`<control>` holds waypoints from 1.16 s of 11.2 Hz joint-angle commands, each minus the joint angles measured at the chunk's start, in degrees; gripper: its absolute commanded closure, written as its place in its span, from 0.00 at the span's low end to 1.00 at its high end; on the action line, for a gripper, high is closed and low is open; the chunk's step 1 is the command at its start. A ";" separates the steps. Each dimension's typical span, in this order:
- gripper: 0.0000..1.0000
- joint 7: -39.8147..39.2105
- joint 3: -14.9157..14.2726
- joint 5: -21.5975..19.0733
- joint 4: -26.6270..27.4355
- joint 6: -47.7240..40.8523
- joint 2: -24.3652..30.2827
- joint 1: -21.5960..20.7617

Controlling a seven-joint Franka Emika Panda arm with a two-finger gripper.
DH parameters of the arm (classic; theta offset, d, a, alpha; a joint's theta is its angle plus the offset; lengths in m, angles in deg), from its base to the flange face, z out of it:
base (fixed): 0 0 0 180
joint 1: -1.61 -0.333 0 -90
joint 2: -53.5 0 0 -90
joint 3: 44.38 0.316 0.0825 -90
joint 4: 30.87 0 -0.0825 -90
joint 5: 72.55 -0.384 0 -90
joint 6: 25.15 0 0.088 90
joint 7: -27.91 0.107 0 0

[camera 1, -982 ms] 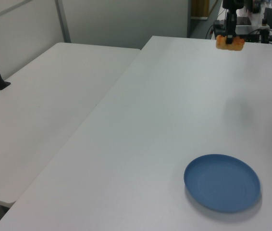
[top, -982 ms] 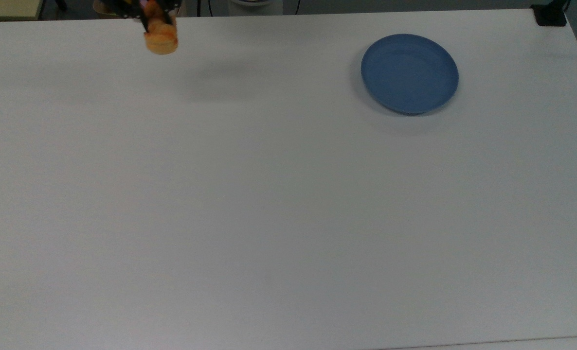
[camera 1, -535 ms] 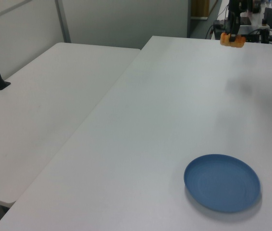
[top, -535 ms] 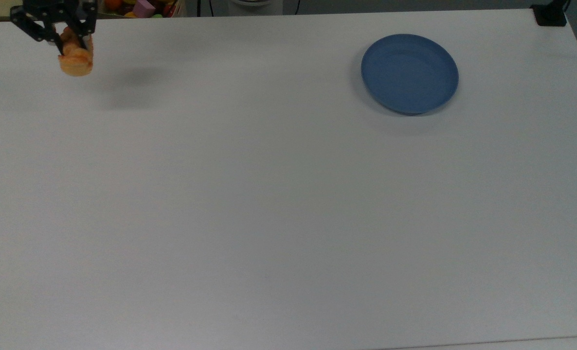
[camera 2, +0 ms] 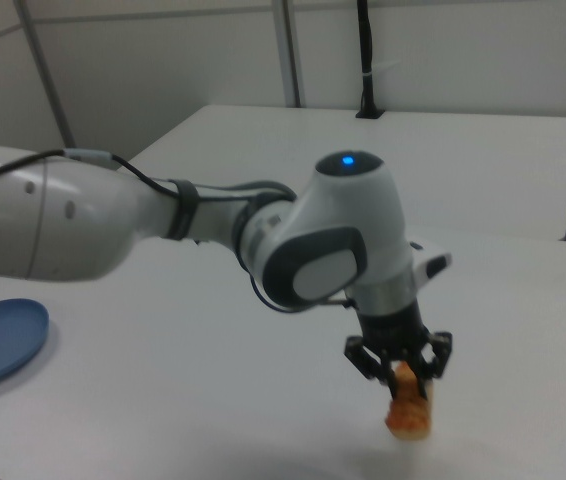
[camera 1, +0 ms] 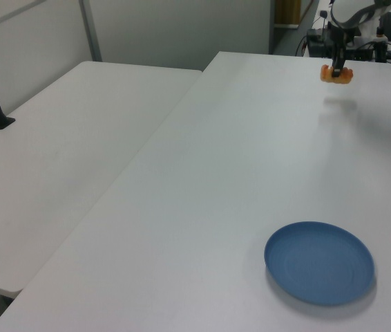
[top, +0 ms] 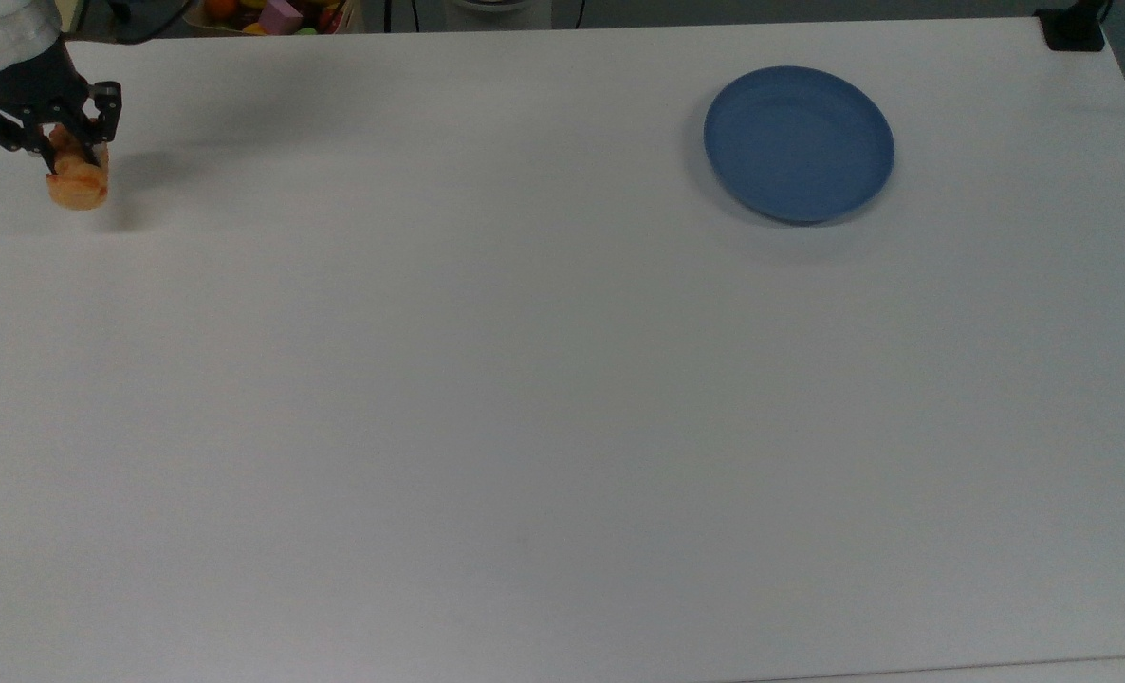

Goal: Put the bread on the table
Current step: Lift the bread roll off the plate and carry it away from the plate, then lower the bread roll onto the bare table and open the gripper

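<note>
The right view brings the arm close: a white, bulky arm with a blue light on its wrist, reaching down to the black gripper, whose two fingers are closed on the middle of the bread. The bread hangs between the fingers with its long axis nearly level; it does not touch the surface there.

The left view sets the same grip far off at the back of the table, and there the bread hangs clear of the surface with its shadow below it.

In the top view the gripper and bread sit near the top view's left edge, toward the table's far corner. The blue plate lies well apart, toward the top view's right, with nothing between it and the bread. A box of colourful toys stands beyond the far edge. The left view adds a second white table just beside the first.
</note>
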 commanded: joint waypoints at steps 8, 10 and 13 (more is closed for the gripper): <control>0.31 -4.11 -0.25 -0.63 -0.96 7.92 -8.31 4.43; 0.00 -3.67 -0.25 -0.54 -0.96 7.92 -8.23 4.34; 0.00 -3.05 -0.25 -0.54 -0.96 7.23 -6.04 3.90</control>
